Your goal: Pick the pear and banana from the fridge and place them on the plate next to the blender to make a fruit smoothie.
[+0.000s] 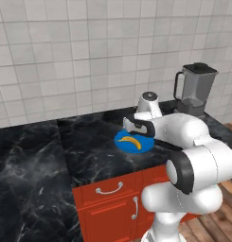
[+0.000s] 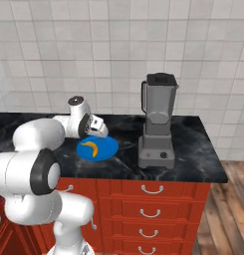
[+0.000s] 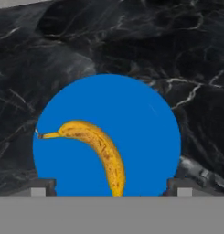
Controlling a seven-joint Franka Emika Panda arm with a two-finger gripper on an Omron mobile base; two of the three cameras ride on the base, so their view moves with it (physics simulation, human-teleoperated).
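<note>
A curved yellow banana lies on the round blue plate, alone on it. The plate rests on the black marble counter, left of the blender with its grey base and dark jar. My gripper hovers just above the plate, open, its two fingertips standing wide apart on either side of the banana's lower end and touching nothing. From the right base view the hand is over the plate, with the banana beneath it and the blender to the right. The pear and the fridge are out of view.
The black marble counter stretches to the left of the plate. Red drawers with metal handles sit below the counter edge. A white tiled wall backs the counter. Wooden floor lies at the right.
</note>
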